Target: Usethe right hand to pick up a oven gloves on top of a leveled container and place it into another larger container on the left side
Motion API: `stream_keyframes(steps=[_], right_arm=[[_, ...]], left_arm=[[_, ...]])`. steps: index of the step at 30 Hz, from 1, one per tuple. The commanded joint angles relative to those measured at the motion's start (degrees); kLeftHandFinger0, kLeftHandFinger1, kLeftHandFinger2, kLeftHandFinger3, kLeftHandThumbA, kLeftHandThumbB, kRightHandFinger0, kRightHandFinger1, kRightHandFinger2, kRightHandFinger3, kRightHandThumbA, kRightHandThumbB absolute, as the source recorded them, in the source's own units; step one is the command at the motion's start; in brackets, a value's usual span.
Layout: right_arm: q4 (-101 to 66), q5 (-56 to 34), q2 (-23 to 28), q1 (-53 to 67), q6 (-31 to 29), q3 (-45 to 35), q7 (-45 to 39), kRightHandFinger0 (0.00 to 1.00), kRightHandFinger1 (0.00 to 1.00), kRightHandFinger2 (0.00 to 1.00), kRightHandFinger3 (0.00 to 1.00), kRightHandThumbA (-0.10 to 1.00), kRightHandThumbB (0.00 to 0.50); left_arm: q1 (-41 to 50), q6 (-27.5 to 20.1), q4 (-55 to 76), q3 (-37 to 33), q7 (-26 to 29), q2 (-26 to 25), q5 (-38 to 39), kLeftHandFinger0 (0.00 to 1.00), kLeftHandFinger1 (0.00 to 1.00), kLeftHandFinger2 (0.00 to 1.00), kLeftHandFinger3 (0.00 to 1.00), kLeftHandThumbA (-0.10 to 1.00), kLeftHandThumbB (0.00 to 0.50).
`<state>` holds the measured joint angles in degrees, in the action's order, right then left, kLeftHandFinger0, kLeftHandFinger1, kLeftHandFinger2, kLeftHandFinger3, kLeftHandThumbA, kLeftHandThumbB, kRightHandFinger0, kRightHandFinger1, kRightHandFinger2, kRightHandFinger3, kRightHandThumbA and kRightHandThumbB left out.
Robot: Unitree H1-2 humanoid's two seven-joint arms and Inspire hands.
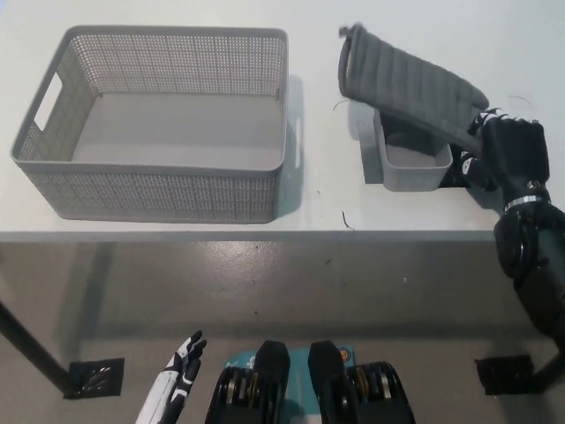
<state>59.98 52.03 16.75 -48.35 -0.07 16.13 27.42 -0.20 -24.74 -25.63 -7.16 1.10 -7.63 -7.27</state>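
I have only one view, from the head camera, looking steeply down. The white rectangular table [177,231] fills the upper half of my picture, quite near, and the grey smooth floor [291,291] lies below it.

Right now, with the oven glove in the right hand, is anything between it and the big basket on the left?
Nothing visible. The right hand grips the oven glove above the small container. Only bare table lies before the large basket, whose near wall it must clear.
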Motion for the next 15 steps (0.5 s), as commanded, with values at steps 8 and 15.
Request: stream_keyframes(steps=[8,15], right_arm=[[5.8,-3.8,2.4,-6.5,-13.4,1.2,15.9,0.00,0.33,0.79,0.74,-0.10,0.173],[1.4,-5.0,2.9,-7.0,-15.7,0.0,22.0,0.00,0.31,0.76,0.80,-0.10,0.193]], left_arm=[[-0.5,-2.2,1.9,0.3,0.0,-1.2,1.1,0.95,1.00,1.00,1.00,1.00,0.500],[-0.8,-2.2,1.6,0.1,0.6,-1.2,0.5,0.91,1.00,1.00,1.00,1.00,0.500]])
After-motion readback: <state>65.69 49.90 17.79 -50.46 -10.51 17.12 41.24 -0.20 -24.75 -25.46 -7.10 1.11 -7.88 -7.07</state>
